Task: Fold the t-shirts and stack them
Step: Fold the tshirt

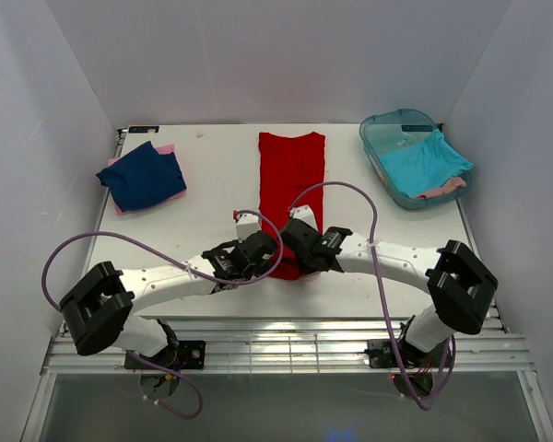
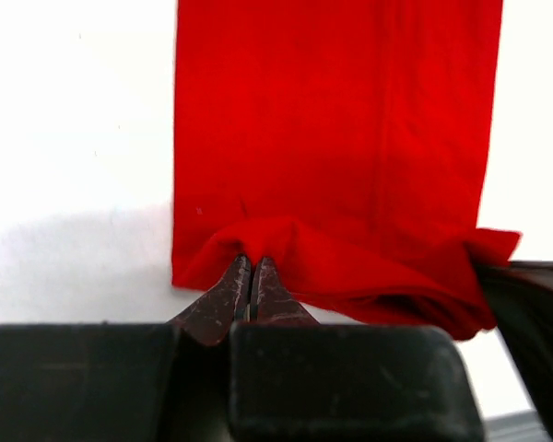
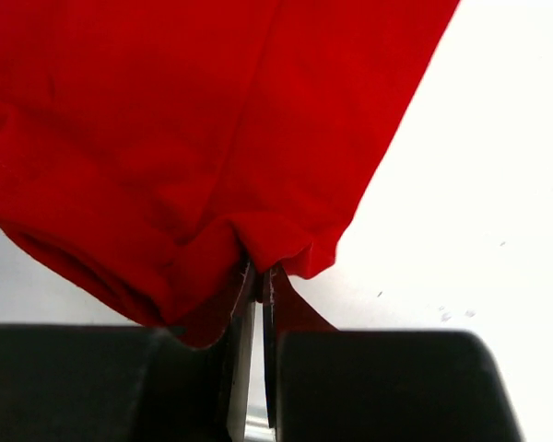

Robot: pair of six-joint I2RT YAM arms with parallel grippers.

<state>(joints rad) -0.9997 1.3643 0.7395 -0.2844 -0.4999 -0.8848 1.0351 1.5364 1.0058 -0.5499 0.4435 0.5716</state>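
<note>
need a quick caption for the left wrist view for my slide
Left pincer shut on the near hem of the red t-shirt, which lies as a long strip on the white table.

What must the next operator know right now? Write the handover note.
Left hand: shut on the near left corner of the red shirt.
Right hand: shut on its near right corner.
Red shirt lies as a long strip mid-table.
Done: navy shirt folded on a pink shirt, far left.
Left: finish folding red, stack it; turquoise shirt and another pink one wait in the tub.
</note>
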